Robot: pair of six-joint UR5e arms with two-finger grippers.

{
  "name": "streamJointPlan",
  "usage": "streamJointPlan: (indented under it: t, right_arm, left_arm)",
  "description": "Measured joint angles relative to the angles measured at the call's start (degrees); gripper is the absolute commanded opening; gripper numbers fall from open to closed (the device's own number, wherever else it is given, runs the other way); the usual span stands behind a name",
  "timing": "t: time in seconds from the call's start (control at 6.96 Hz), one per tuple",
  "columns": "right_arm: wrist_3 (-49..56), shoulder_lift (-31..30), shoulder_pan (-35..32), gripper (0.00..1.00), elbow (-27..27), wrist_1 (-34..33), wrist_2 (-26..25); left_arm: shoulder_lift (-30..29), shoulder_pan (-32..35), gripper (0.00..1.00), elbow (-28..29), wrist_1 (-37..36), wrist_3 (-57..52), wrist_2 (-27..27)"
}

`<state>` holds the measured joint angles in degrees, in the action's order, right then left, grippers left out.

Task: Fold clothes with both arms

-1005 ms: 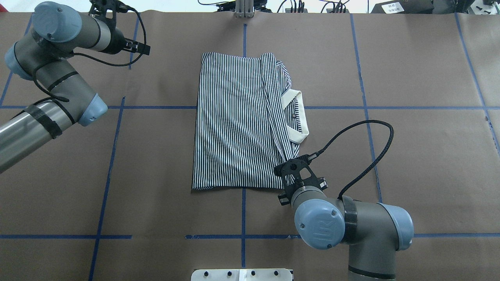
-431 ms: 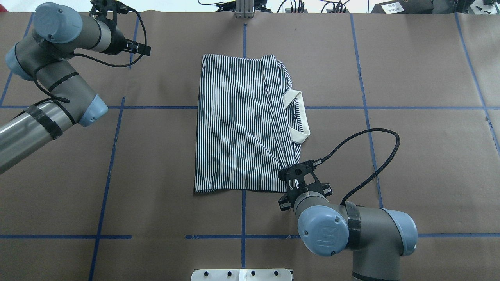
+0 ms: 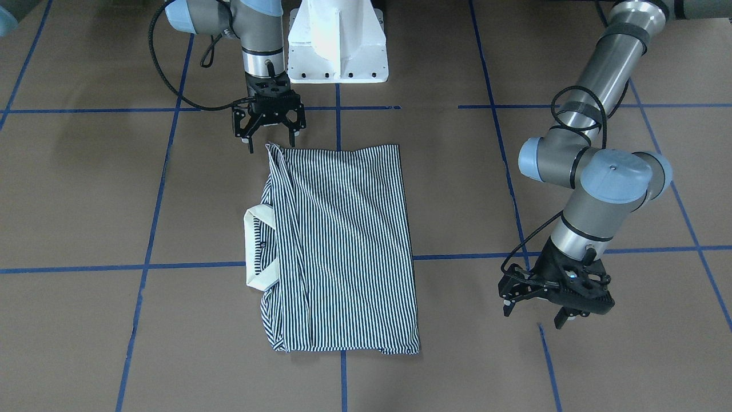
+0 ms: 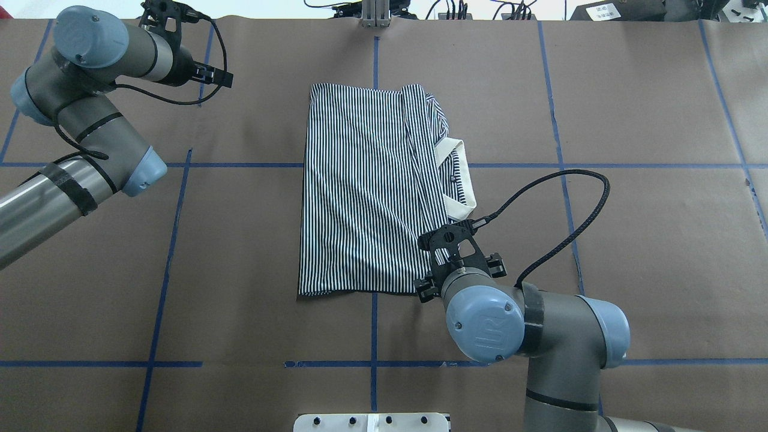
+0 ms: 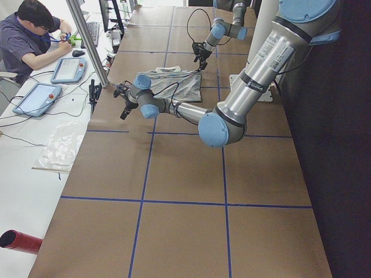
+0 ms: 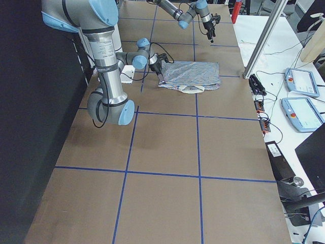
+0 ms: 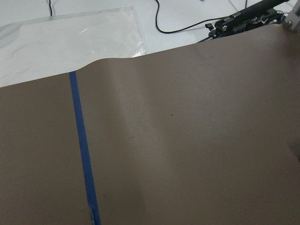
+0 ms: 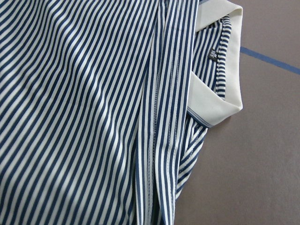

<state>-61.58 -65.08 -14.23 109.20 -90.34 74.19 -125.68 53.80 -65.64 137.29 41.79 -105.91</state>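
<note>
The striped polo shirt [image 3: 343,240] lies folded into a tall rectangle in the middle of the table, with its cream collar [image 3: 254,246] sticking out on one long side. In the overhead view the shirt [image 4: 366,192] sits just ahead of my right wrist. My right gripper [image 3: 271,140] is open, fingers spread, hovering at the shirt's corner nearest the robot's base and holding nothing. The right wrist view looks down on the striped folds [image 8: 93,117] and the collar [image 8: 220,103]. My left gripper [image 3: 533,319] is open and empty, well off to the side of the shirt over bare paper.
Brown paper with blue tape lines [image 4: 180,240] covers the table. The white pedestal [image 3: 337,46] stands at the robot's side. Beyond the far edge lie a plastic sheet [image 7: 70,33] and cables. A person [image 5: 29,35] sits at a side table with tablets [image 5: 66,69].
My right gripper drew back toward the base, then came forward and slightly left again over the shirt's near corner. The left arm barely shifted.
</note>
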Motion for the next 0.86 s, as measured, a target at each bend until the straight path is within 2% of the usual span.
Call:
streamJointPlan:
  t: [0.14, 0.86]
  right_arm:
    - [0.1, 0.8, -0.3, 0.51, -0.9, -0.1, 0.3]
    - [3.1, 5.7, -4.1, 0.46, -7.7, -0.1, 2.3]
  left_arm:
    - [0.0, 0.0, 1.00, 0.0, 0.0, 0.0, 0.0]
    - [0.0, 0.0, 1.00, 0.0, -0.1, 0.0, 0.0]
